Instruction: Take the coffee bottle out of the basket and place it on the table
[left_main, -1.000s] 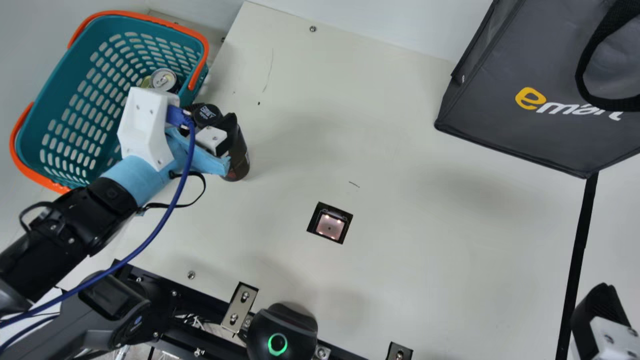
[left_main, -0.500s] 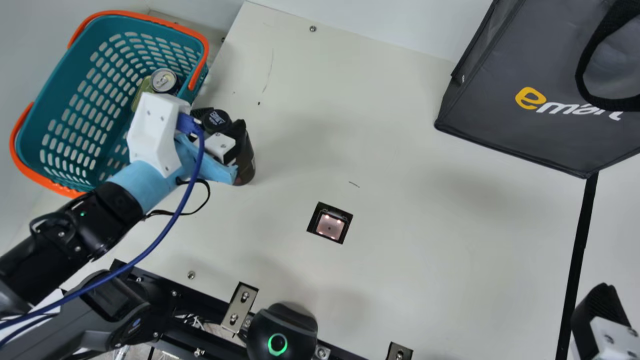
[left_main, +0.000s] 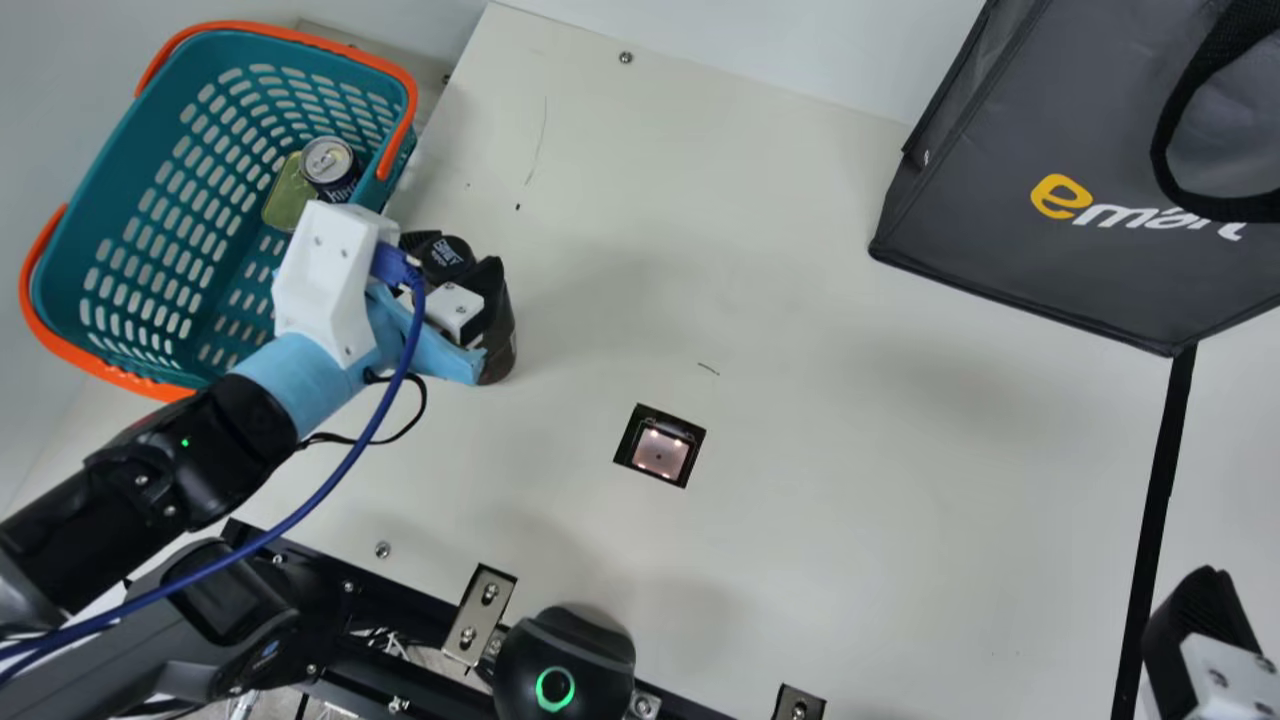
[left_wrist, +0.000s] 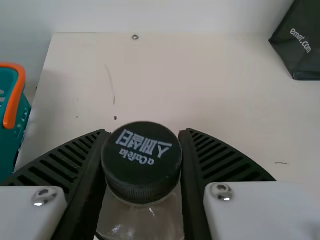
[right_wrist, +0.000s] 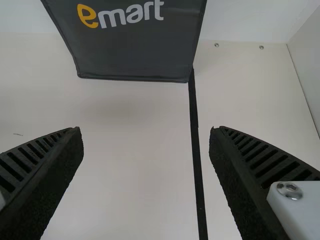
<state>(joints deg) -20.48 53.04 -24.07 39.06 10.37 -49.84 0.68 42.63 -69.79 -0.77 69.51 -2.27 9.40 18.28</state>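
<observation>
From here the desk (left_main: 850, 480) looks smooth and matt. The basket (left_main: 125, 200) is smooth plastic, and the can (left_main: 327, 160) has a shiny metal top. The bag (left_main: 1000, 180) looks like coated cloth. The coffee bottle (left_wrist: 140, 220) has a plastic cap (left_wrist: 142, 162) above a glossy neck. On the right gripper (left_main: 1200, 630), the pads (right_wrist: 57, 180) look rough.

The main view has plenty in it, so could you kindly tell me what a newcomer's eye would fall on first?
Probably the teal basket with orange handles at the upper left, or else the big dark bag at the upper right. Between them, close to the basket, the left gripper has its fingers closed on a dark-capped bottle.
</observation>
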